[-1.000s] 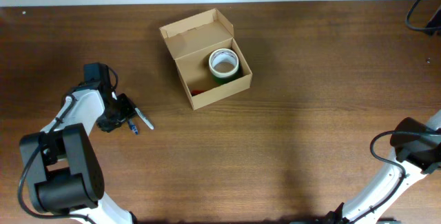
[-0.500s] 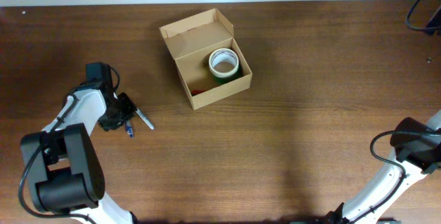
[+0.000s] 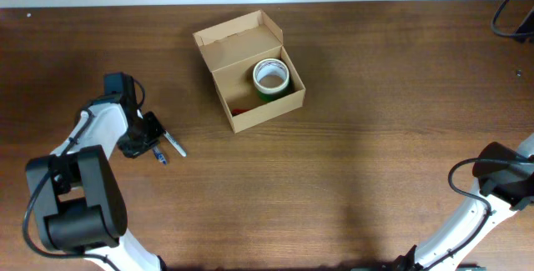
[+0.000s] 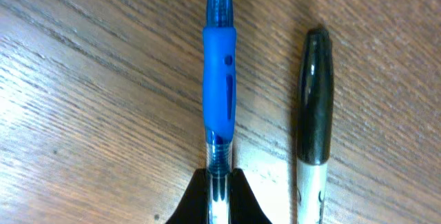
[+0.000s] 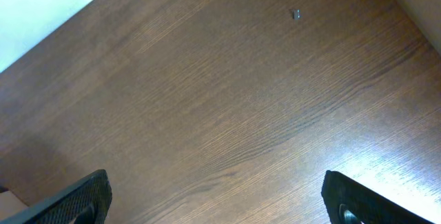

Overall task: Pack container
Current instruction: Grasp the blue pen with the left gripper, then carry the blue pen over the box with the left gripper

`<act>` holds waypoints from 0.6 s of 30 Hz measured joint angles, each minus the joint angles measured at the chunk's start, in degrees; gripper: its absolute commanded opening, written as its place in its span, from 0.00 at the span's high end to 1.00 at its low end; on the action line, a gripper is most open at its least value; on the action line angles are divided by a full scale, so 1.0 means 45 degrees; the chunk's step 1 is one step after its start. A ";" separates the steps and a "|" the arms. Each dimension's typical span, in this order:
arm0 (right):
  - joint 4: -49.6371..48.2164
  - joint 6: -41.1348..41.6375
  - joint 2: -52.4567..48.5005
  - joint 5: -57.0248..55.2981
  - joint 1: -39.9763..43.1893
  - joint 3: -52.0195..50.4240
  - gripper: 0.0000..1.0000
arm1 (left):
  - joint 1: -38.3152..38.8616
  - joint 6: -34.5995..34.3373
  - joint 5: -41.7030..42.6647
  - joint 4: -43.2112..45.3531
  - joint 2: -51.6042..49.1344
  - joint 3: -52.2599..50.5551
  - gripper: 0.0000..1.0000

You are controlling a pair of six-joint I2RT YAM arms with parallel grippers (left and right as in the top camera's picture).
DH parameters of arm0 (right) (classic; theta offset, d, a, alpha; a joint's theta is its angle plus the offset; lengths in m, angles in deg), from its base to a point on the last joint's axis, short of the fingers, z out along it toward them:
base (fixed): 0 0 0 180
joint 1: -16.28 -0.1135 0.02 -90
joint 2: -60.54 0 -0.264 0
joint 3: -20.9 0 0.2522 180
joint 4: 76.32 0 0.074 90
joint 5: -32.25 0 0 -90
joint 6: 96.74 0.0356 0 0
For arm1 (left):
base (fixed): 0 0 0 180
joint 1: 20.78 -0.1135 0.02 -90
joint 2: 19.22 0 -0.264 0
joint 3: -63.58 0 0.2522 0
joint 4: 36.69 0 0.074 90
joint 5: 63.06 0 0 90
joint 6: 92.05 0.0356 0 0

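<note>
1. Only the left wrist view shows the grip: the left gripper is clenched on the clear barrel of a blue pen. A black marker lies just beside it.
2. Only the overhead view shows the whole container, at upper centre with its lid open and a green tape roll inside.
3. The right gripper is spread wide over the wooden table, with its fingers cut off at the lower corners.
4. Something red in the box is mostly hidden.
5. Since a second ago, the box and roll are unchanged and the pen has barely shifted.

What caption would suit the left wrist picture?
Left gripper shut on a blue pen beside a black-capped marker on the wooden table.
</note>
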 measured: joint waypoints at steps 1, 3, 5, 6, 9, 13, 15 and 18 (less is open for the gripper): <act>0.0000 0.0000 0.0000 0.0000 0.0000 0.0000 0.01 | 0.0000 0.0160 0.0000 -0.0340 -0.0073 0.0267 0.98; 0.0000 -0.0005 0.0000 0.0000 0.0000 0.0000 0.01 | 0.0000 0.0641 -0.0010 -0.0962 -0.0165 0.1001 0.98; -0.0005 0.0000 0.0000 0.0000 0.0000 0.0000 0.01 | 0.0000 0.1234 -0.0024 -0.1642 -0.0199 0.1991 0.98; 0.0000 0.0000 0.0000 0.0000 0.0000 0.0000 0.01 | 0.0000 0.1656 -0.0019 -0.2050 -0.0199 0.2705 0.98; 0.0000 0.0000 0.0000 0.0000 0.0000 0.0000 0.01 | 0.0000 0.2890 -0.0010 -0.3109 -0.0214 0.4979 0.98; 0.0000 0.0000 0.0000 0.0005 0.0000 0.0000 0.01 | 0.0000 0.4673 0.0325 -0.4692 -0.0219 0.8233 0.96; 0.0000 0.0010 0.0000 0.0000 0.0000 0.0000 0.01 | 0.0000 0.5663 0.0831 -0.5314 -0.0219 0.9748 0.94; -0.0005 0.0005 0.0000 0.0000 0.0000 0.0000 0.01 | 0.0102 0.7431 0.1826 -0.6290 -0.0219 1.2206 0.93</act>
